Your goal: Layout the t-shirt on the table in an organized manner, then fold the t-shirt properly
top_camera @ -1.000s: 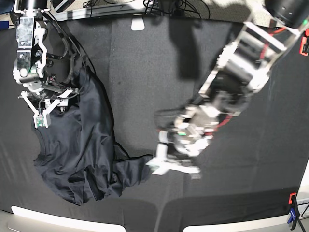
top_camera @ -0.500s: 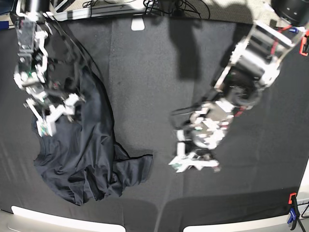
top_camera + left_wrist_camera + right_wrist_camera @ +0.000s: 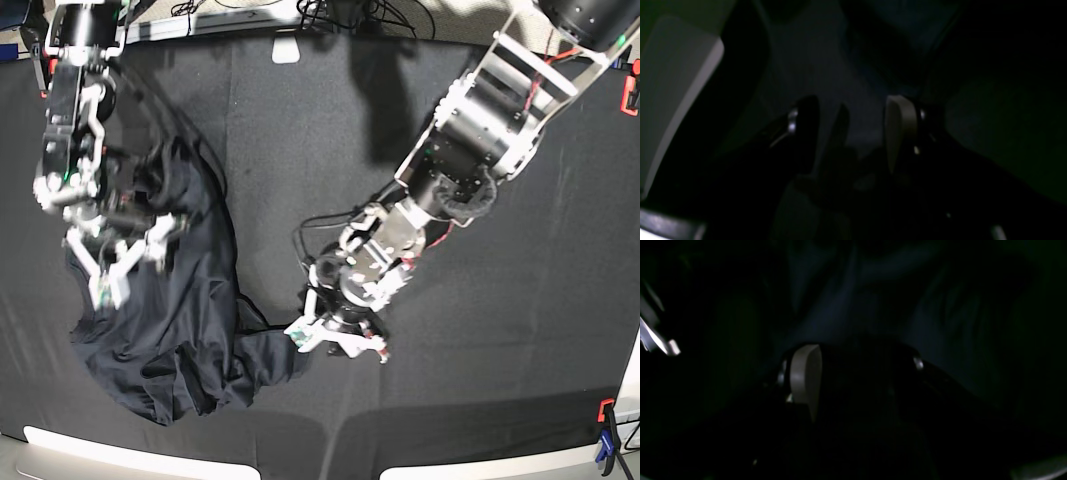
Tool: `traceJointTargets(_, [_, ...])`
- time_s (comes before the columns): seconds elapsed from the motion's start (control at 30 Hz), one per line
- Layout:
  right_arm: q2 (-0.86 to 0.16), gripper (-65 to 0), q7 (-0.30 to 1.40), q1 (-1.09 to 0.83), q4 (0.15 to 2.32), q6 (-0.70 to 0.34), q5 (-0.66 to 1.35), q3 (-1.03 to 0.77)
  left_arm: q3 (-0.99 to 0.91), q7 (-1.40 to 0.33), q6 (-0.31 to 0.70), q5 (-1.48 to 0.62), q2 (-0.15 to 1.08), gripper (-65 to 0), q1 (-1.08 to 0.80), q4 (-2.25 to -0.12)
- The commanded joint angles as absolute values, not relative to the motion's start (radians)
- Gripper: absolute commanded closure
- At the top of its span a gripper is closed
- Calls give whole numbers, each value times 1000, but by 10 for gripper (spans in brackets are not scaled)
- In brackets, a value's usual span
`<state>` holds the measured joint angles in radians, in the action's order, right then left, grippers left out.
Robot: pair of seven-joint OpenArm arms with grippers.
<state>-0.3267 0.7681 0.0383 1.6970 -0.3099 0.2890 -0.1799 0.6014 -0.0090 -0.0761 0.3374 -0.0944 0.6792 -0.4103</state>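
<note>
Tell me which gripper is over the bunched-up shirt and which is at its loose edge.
The right gripper hangs over the crumpled t-shirt; the left gripper sits at the shirt's stretched-out corner on the table.

Both arms are built of white plates over black joints; the left arm (image 3: 480,120) has a thick black cylindrical joint and red wiring (thin black cables trail near its wrist). The right arm (image 3: 70,130) shows small green lights. Each gripper carries pale fingers (image 3: 898,133) on dark mounts with silvery screws
</note>
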Motion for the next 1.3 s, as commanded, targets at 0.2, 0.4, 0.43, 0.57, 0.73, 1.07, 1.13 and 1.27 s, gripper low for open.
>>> traceJointTargets(0.2, [-339,-329,741,216,1634,-360,182,-27,599,-159,-98,186,-39,-201,714,-464])
traceJointTargets(0.4, [-339,-329,740,392,1457,-394,-35,243,595,-327,-134,-8,76,-201,703,-621])
traceJointTargets(0.43, [-339,-329,741,416,1430,-397,-66,287,595,-347,-152,-34,100,-201,694,-664])
traceJointTargets(0.57, [-338,-329,737,504,1314,-397,-154,443,591,-414,-215,-43,187,-199,614,-873])
traceJointTargets(0.73, [-337,-329,740,598,1184,-396,-207,591,476,-433,-222,-43,252,-172,459,-1126])
traceJointTargets(1.07, [-307,-329,731,620,1141,-411,-207,662,164,-464,-218,-46,267,-158,204,-1438])
traceJointTargets(1.13, [-293,-329,706,620,1138,-412,-208,662,137,-464,-217,-46,267,-158,170,-1464])
traceJointTargets(1.27, [-259,-329,645,625,1098,-413,-226,662,111,-464,-217,-45,270,-158,121,-1482])
